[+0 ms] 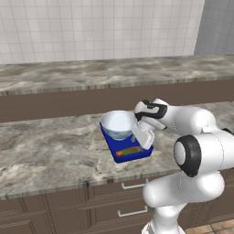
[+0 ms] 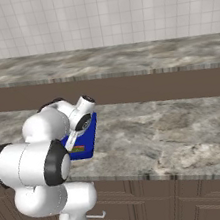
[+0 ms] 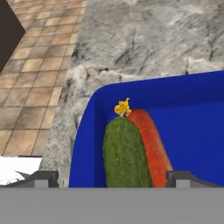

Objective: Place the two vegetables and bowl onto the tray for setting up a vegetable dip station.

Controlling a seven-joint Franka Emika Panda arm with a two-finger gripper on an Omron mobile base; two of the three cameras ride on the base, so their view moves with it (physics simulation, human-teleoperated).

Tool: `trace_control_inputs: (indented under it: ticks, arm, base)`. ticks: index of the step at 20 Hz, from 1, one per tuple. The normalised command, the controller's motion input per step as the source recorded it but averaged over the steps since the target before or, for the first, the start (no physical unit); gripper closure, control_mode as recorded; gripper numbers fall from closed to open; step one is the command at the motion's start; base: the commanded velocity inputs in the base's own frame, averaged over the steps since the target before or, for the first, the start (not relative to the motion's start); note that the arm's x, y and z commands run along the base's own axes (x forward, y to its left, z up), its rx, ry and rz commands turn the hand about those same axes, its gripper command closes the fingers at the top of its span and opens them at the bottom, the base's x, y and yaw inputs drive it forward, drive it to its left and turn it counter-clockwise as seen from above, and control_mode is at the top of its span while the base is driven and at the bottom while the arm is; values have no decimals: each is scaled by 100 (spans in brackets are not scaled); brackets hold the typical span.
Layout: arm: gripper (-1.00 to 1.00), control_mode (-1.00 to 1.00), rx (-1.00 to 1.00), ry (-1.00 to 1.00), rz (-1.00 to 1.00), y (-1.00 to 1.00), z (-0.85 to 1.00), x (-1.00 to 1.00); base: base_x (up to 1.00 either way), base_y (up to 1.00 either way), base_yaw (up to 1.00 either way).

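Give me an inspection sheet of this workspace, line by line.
Surface: grey marbled counter over brown drawers.
Job's things: blue tray near the counter's front edge; white bowl sits on its far end; cucumber and carrot lie side by side, touching, at its near end.
Clutter: nothing seen.
Grippers: gripper open, fingertips apart either side of the vegetables, holding nothing.
Cables: nothing seen.
Surroundings: tiled wall, a raised back ledge, tan floor tiles.

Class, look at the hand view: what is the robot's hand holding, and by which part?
Nothing is held. The hand stands open, its fingertips apart on either side of the cucumber and carrot lying in the tray.
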Motion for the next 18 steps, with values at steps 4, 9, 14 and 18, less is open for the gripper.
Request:
trace_control_inputs:
  ticks: [4, 9, 14, 18]
  arm:
    - [-100, -100, 0, 0, 0, 0, 0, -13]
    - [-100, -100, 0, 6, -3, 0, 9, -11]
    - [-100, -100, 0, 6, -8, 0, 20, -18]
    - [-100, -100, -4, 1, -20, 0, 23, -25]
  base:
    - [0, 0, 0]
    - [0, 0, 0]
    - [0, 0, 0]
    - [0, 0, 0]
